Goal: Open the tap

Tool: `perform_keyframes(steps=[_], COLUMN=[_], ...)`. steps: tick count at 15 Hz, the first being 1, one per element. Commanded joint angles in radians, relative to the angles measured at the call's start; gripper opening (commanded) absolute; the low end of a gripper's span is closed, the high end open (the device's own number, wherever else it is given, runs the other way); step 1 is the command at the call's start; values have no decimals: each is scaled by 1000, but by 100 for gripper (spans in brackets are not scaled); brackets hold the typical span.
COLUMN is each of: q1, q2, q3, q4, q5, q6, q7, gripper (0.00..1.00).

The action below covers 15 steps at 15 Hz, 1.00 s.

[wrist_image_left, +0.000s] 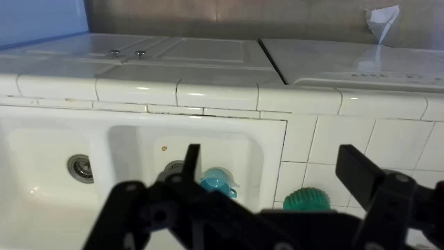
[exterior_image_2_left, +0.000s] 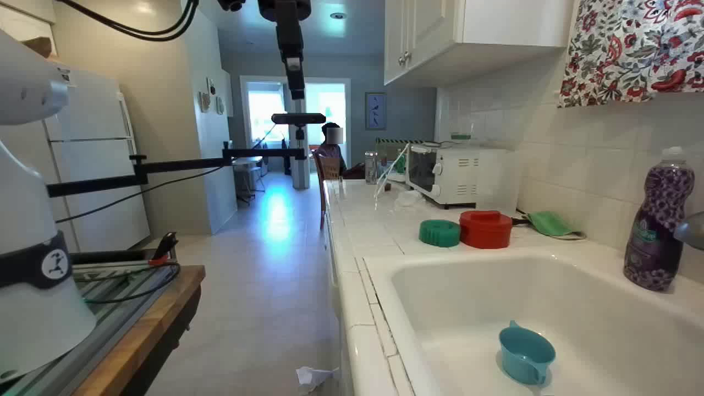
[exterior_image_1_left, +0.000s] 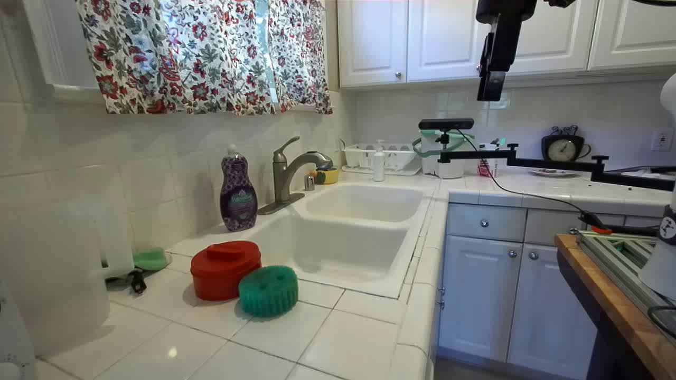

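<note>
The tap is grey brushed metal with an arched spout and a lever handle on top tilted up. It stands at the back of the white double sink in an exterior view. In an exterior view only its spout end shows at the right edge. The tap does not show in the wrist view. My gripper hangs high above the counter, well away from the tap; it also shows high up in an exterior view. In the wrist view the gripper has its fingers wide apart with nothing between them.
A purple soap bottle stands beside the tap. A red lidded container and a green ribbed scrubber sit on the counter near the sink. A teal cup lies in the sink. A camera on a black arm is below the gripper.
</note>
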Motion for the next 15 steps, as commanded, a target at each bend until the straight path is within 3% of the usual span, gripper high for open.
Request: perform_keyframes(steps=[1, 10, 15], q1=[7, -47, -95], q2=[1, -5, 18], q3=[-6, -102, -180], q4=[2, 7, 18], q5=[-5, 18, 31], q6=[-3, 163, 318], q7=[4, 2, -19], gripper=[100, 100, 100])
